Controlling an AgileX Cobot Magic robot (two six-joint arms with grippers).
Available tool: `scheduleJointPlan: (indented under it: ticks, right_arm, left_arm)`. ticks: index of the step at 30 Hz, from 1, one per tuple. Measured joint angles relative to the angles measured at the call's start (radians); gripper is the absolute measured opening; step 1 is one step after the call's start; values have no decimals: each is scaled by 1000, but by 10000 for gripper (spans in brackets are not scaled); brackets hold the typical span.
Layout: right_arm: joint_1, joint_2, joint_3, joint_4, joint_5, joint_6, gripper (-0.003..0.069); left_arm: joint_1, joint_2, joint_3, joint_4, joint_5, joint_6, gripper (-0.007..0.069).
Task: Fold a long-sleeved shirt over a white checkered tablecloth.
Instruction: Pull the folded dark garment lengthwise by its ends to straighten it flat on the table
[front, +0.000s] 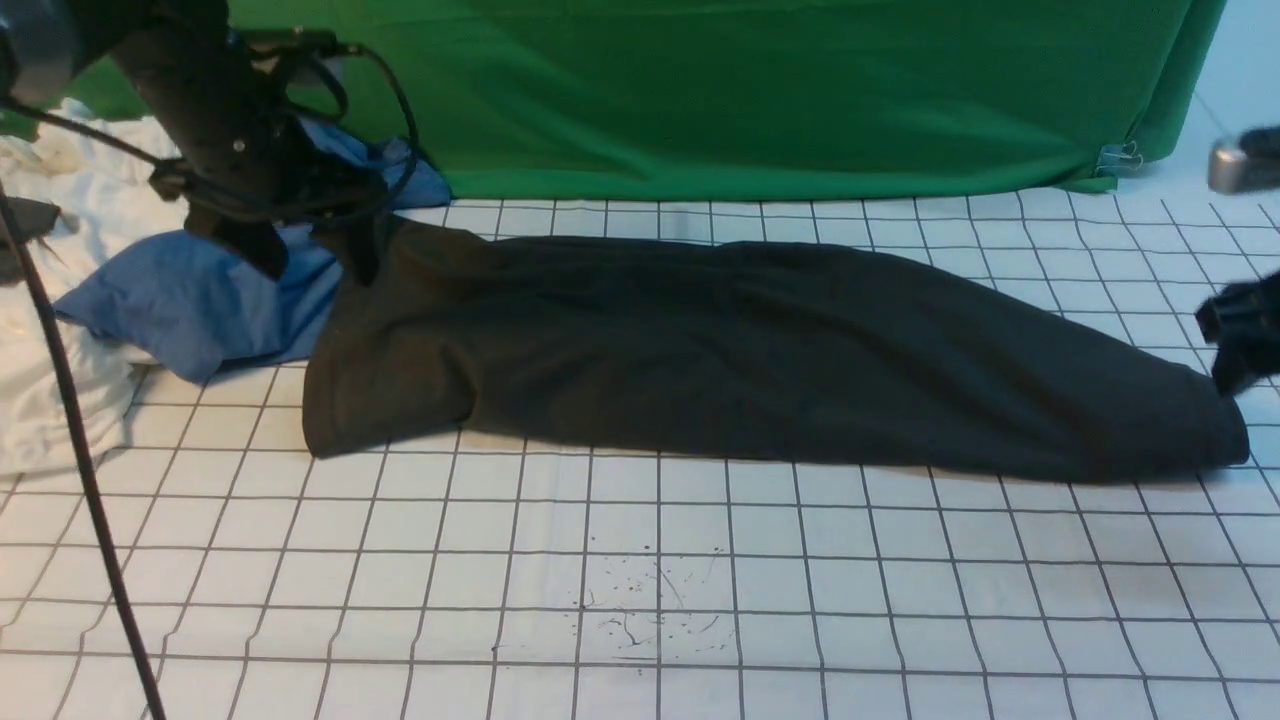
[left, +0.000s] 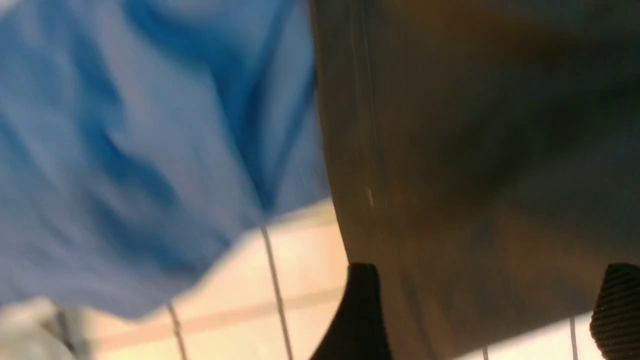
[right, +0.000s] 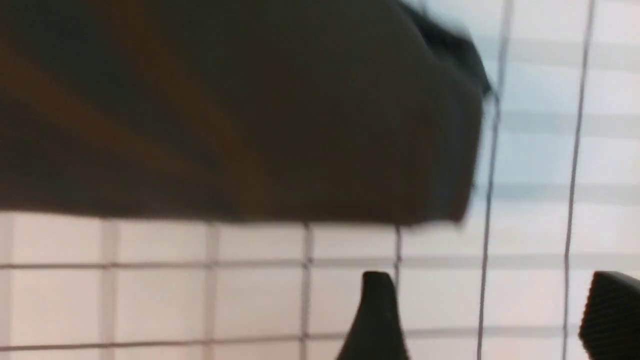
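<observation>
The long black cotton shirt (front: 760, 350) is lying across frame centre on the white grid-checked tablecloth (front: 640, 560). We are hovering both grippers spread wide and empty: the left gripper (front: 312, 262) at the shirt's left end, the right gripper (right: 492, 320) at its right end.

The left arm (front: 190, 90) reaches down from the upper left of the front view. It is dark and draped with black cables (front: 390, 90), and its wrist is tipped downward. The left claw (front: 310, 250) points down with its jaws spread wide. In the left wrist view its two dark fingertips (left: 617, 310) stand far apart, one of them ribbed. The right claw (front: 1240, 335) shows only partly at the far right edge of the front view, low and blurred. In the right wrist view its fingertips (right: 380, 315) are likewise spread wide.
</observation>
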Motion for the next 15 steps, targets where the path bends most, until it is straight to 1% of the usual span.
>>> scheduleJointPlan:
  ticks: [3,5,7,9,15]
  right_arm:
    - [-49,11,97,13,-86,14,540]
    - [-64,31,133,29,-143,20,540]
    - [-66,43,144,37,-180,23,540]
    - [-64,63,147,46,-247,37,540]
    - [-62,84,147,59,-343,42,540]
  left_arm:
    - [0,-36,128,-5,-19,0,520]
    - [0,-71,233,-5,-70,-3,518]
    - [0,-95,293,-7,-104,-10,517]
    - [0,-136,377,-7,-182,-22,517]
    - [0,-157,475,-26,-325,-39,517]
